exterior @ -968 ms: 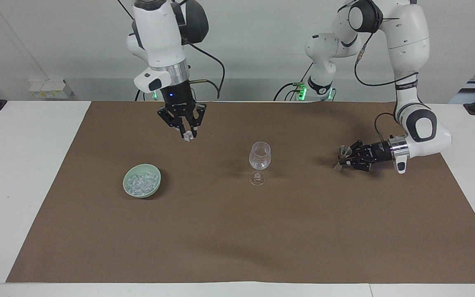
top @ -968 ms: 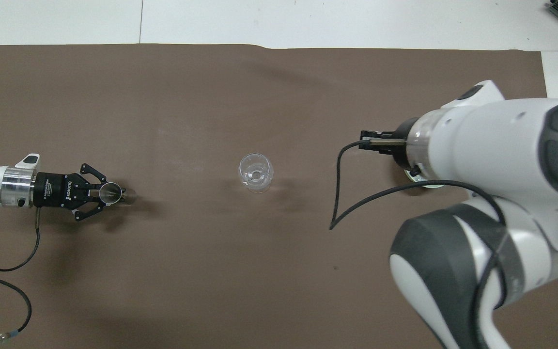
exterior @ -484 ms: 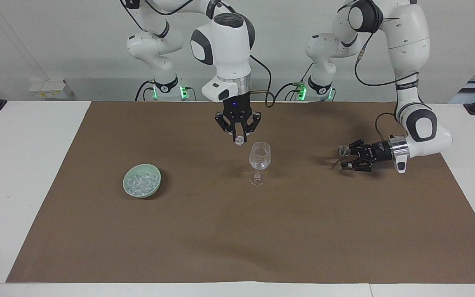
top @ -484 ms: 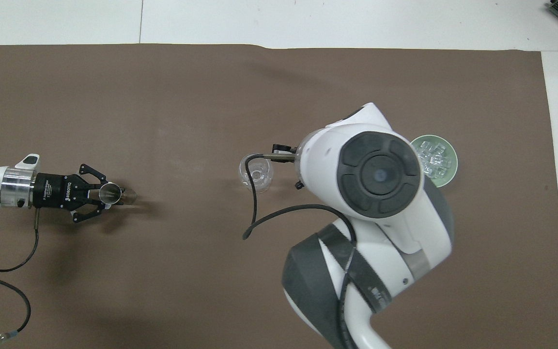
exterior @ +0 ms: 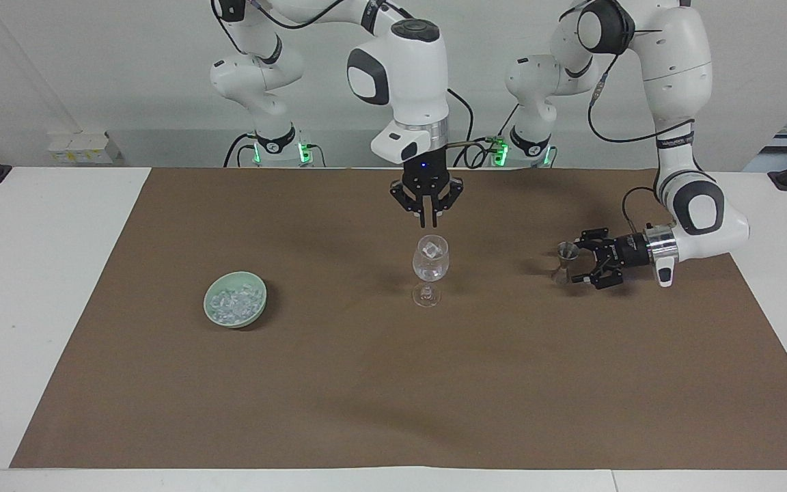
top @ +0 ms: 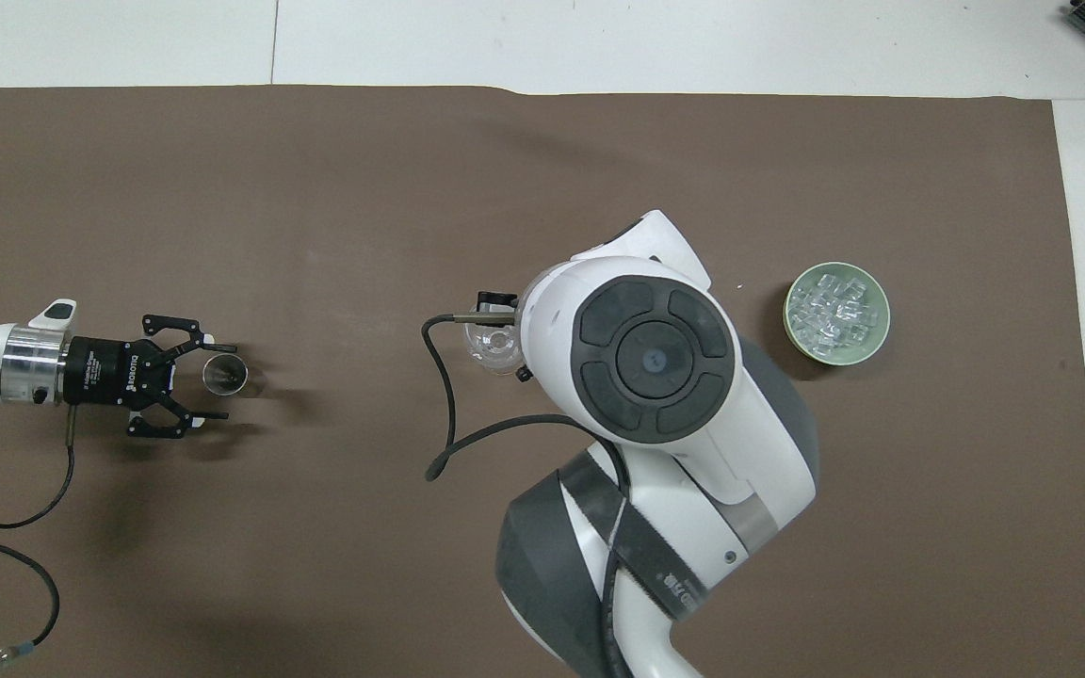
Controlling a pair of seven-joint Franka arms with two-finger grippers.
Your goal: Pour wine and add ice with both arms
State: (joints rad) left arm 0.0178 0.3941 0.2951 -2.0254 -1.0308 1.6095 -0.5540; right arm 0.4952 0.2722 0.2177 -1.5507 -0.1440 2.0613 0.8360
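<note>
Now the ice cube [exterior: 427, 250] seemingly sits inside the clear stemmed wine glass [exterior: 430, 269], dropped from the right gripper [exterior: 427, 220] above, fingertips slightly apart, while the left gripper [exterior: 588, 260] has released the small metal jigger [exterior: 565, 263] beside it.

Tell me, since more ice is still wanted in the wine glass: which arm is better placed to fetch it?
Right. The right gripper hangs over the wine glass, toward the ice bowl's end; the left gripper is open beside the jigger.

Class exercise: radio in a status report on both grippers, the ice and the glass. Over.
Right gripper over wine glass, empty. Ice cube in glass; more in green bowl. Left gripper open beside steel measuring cup. Nothing in the way.
</note>
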